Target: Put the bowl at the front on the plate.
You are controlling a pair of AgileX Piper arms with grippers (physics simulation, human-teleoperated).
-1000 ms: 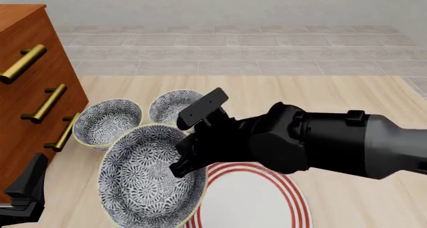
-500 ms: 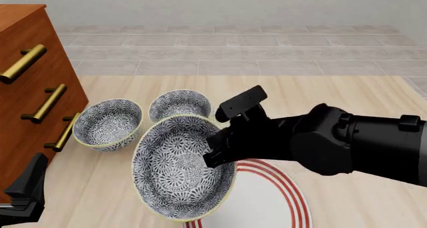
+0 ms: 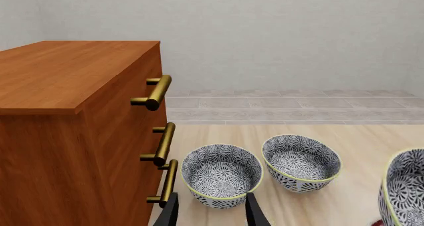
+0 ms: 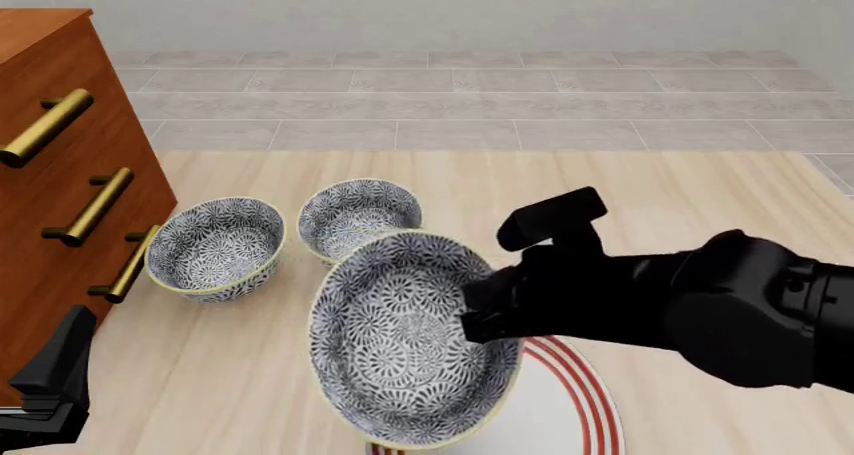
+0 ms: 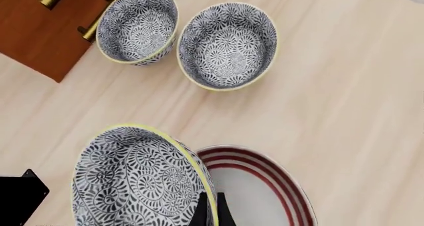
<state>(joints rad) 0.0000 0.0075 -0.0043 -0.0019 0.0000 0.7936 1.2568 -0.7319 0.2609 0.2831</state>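
The bowl point(image 4: 400, 345), dark floral with a pale yellow-green rim, hangs tilted above the table, its inside facing the front camera. My right gripper point(image 4: 474, 318) is shut on its right rim; in the right wrist view the fingers point(image 5: 202, 211) pinch the bowl point(image 5: 136, 181) at that edge. The white plate point(image 4: 594, 400) with red rings lies just below and to the right, partly hidden by the bowl and arm, and also shows as the plate point(image 5: 265, 191). At the front left, my left gripper point(image 3: 210, 216) stands open and empty.
Two matching bowls point(image 4: 216, 247) point(image 4: 358, 215) sit on the table behind the held one. A wooden drawer chest point(image 4: 54, 175) with brass handles stands along the left side. The left arm point(image 4: 47, 385) rests low at the front left corner.
My right gripper has carried the bowl to the right, from left of the plate to over the plate's left part. The left arm has not moved.
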